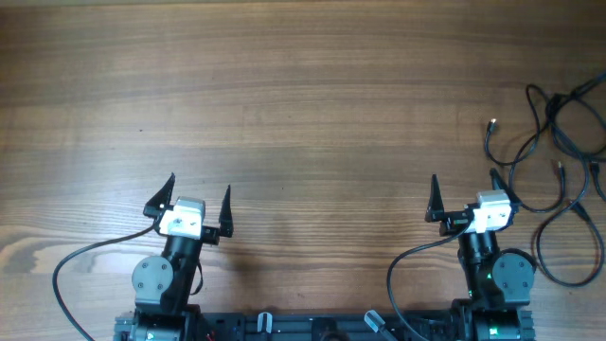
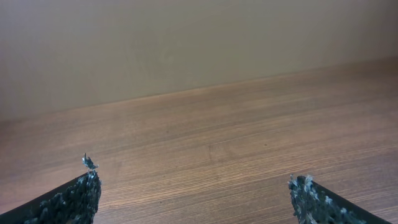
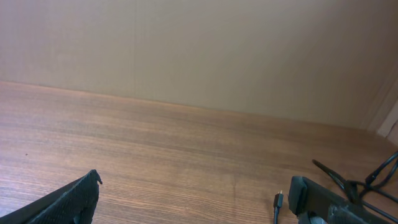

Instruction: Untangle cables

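Note:
The cables (image 1: 559, 161) are thin black cords with small plug ends. They lie as loose, overlapping loops at the right edge of the wooden table (image 1: 303, 95). In the right wrist view a plug end (image 3: 278, 200) and strands (image 3: 360, 183) show at the lower right. My right gripper (image 1: 464, 196) is open and empty, just left of the cables. Its right finger is close to the nearest strands. My left gripper (image 1: 199, 201) is open and empty, far from the cables. It shows over bare wood in the left wrist view (image 2: 193, 193).
The thicker black wires of the arms (image 1: 71, 275) curl near the table's front edge by both arm bases. A plain beige wall (image 3: 199, 50) stands behind the table's far edge.

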